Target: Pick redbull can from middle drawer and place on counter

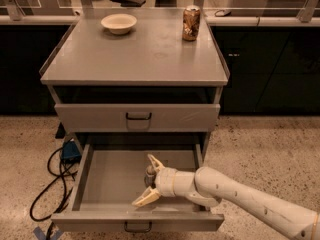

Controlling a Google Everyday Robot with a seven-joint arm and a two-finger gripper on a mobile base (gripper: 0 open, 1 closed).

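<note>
The redbull can [149, 172], slim and silver-grey, stands upright on the floor of the pulled-out middle drawer [110, 176], near its centre. My gripper [149, 182] reaches in from the right, low inside the drawer. It is open, with one cream finger [154, 163] behind the can and the other finger [144, 199] in front, so the can sits between them, and its lower part is hidden. The counter [135, 54] is the grey top of the cabinet above.
On the counter stand a white bowl [118, 23] at the back left and a wider brown-orange can [191, 23] at the back right. A shut drawer [137, 117] sits above the open one. Black cables [50, 184] and a blue box [70, 150] lie on the floor at left.
</note>
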